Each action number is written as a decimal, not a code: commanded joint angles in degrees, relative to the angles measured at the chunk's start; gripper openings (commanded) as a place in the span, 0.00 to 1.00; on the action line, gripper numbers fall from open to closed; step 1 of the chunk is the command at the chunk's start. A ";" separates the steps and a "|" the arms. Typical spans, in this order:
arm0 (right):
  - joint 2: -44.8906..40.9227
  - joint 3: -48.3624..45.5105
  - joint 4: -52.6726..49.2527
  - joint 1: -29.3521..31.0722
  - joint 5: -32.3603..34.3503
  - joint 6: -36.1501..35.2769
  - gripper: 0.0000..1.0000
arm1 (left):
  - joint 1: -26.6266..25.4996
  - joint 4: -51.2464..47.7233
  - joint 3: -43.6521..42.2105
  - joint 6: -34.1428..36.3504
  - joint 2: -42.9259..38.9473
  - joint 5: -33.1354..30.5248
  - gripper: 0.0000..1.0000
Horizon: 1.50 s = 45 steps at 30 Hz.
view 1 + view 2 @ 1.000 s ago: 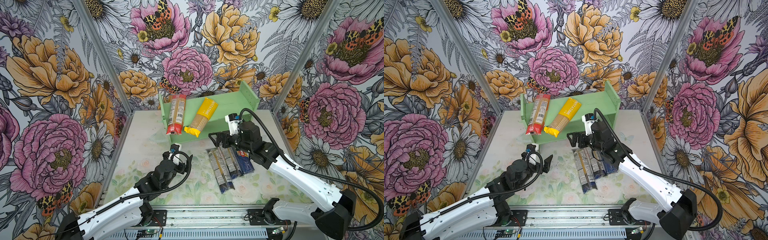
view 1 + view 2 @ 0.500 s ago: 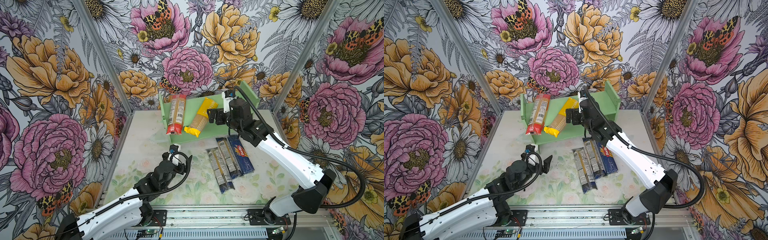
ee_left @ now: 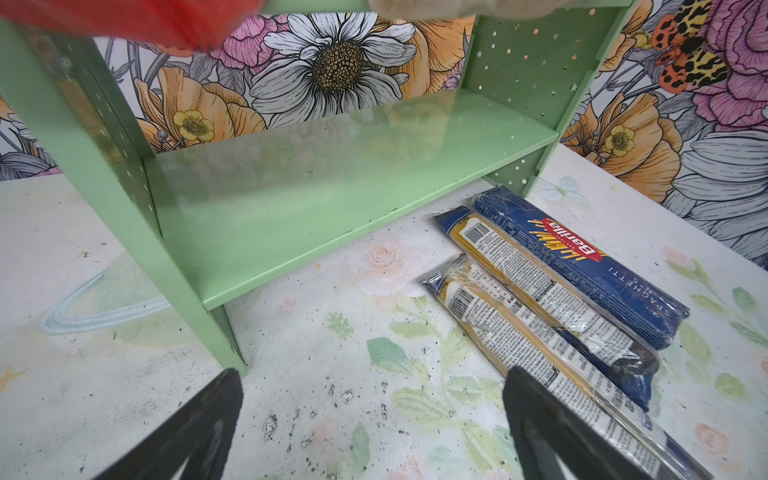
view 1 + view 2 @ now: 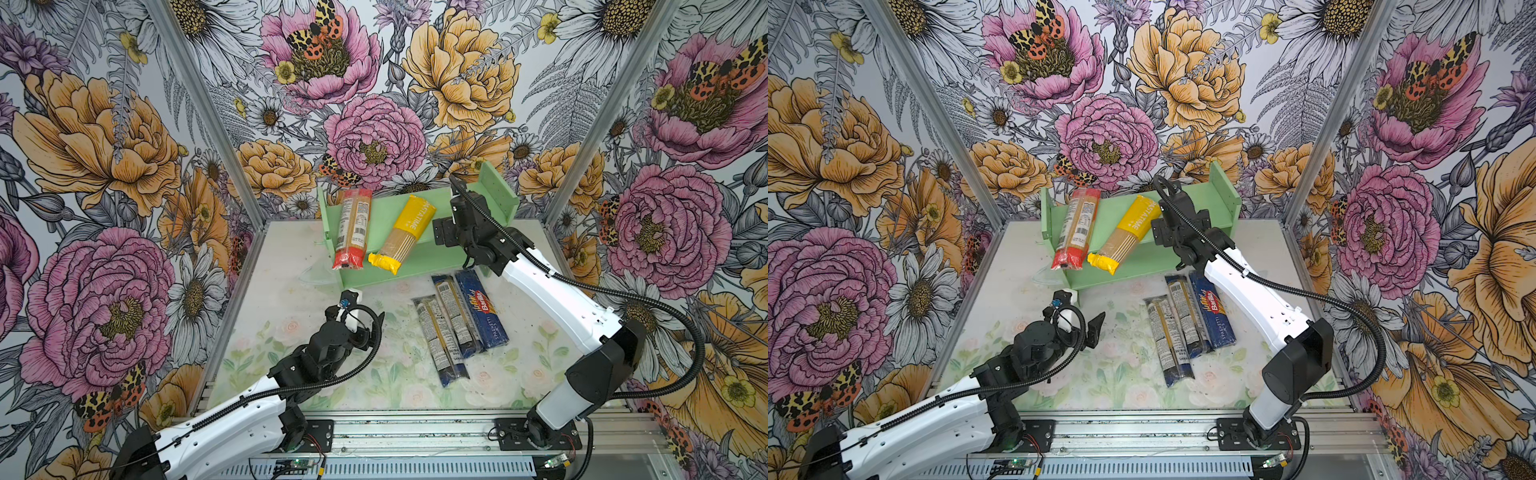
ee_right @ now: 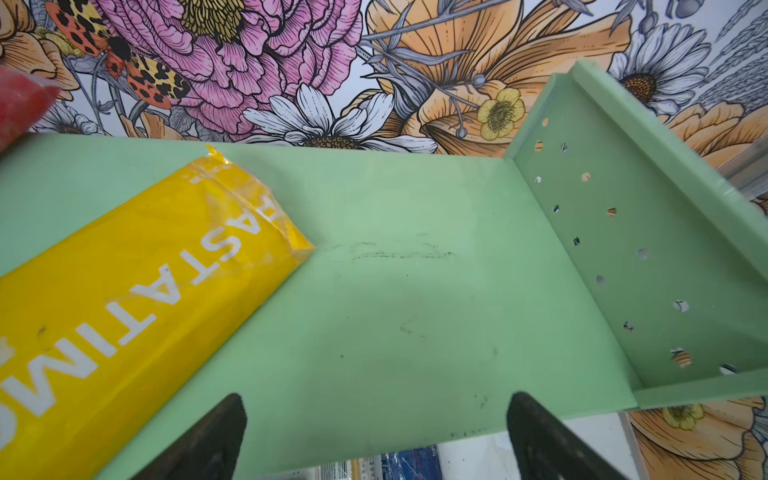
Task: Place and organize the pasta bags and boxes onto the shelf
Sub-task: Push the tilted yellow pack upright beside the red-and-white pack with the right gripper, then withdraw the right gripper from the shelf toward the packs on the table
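The mint-green shelf [image 4: 424, 259] [image 4: 1144, 266] stands at the back. A red-ended clear bag [image 4: 352, 232] [image 4: 1077, 232] and a yellow bag [image 4: 405, 235] [image 5: 124, 291] lie slanted on its top tier, their ends overhanging the front. On the table lie the dark blue Barilla box [image 4: 482, 307] [image 3: 582, 266] and two blue-ended clear bags [image 4: 455, 316] [image 4: 438, 340], side by side. My right gripper [image 4: 442, 232] [image 5: 376, 436] hovers open and empty over the top tier, right of the yellow bag. My left gripper [image 4: 1079, 320] [image 3: 374, 415] is open above the table, left of the packs.
The shelf's lower tier [image 3: 332, 187] is bare. Its right side panel [image 5: 623, 249], drilled with peg holes, rises close to my right gripper. Flowered walls enclose the table on three sides. A metal rail [image 4: 415, 432] runs along the front edge.
My right arm has risen from the packs on the table and reached back over the shelf's top tier, jaws open and empty. The left arm and the packs have not moved.
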 commanded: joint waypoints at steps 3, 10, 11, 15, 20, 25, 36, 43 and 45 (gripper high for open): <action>2.28 1.53 -0.58 -0.54 0.62 -2.03 1.00 | -0.25 1.01 -0.67 -0.23 0.11 1.42 0.99; 5.41 4.30 -0.45 -1.08 -0.70 -2.66 1.00 | -0.24 0.33 -1.02 -0.36 -0.76 2.13 0.99; 5.81 4.76 -0.43 -1.15 -1.02 -2.61 1.00 | -0.24 0.30 -1.11 -0.44 -0.94 2.21 0.99; 7.41 6.65 -0.45 -1.34 -2.27 -2.60 1.00 | -0.25 0.22 -1.36 -0.72 -1.25 1.98 0.99; 9.91 9.38 -0.45 -1.47 -3.86 -2.68 1.00 | -0.25 0.04 -1.37 -0.81 -1.05 2.04 0.99; 12.88 13.28 -0.45 -1.60 -4.57 -2.83 1.00 | -0.24 -0.17 -1.44 -0.77 -1.08 2.30 0.99; 18.51 20.74 -0.63 -1.85 -6.76 -3.44 1.00 | -0.25 0.19 -2.17 -1.41 -1.50 2.34 0.99; 20.30 23.03 -0.88 -1.85 -7.08 -2.75 1.00 | -0.25 0.57 -2.34 -1.72 -0.81 2.31 0.99; 19.67 22.73 -1.07 -1.93 -6.35 -3.02 1.00 | -0.23 0.57 -2.43 -1.82 -0.90 2.36 0.99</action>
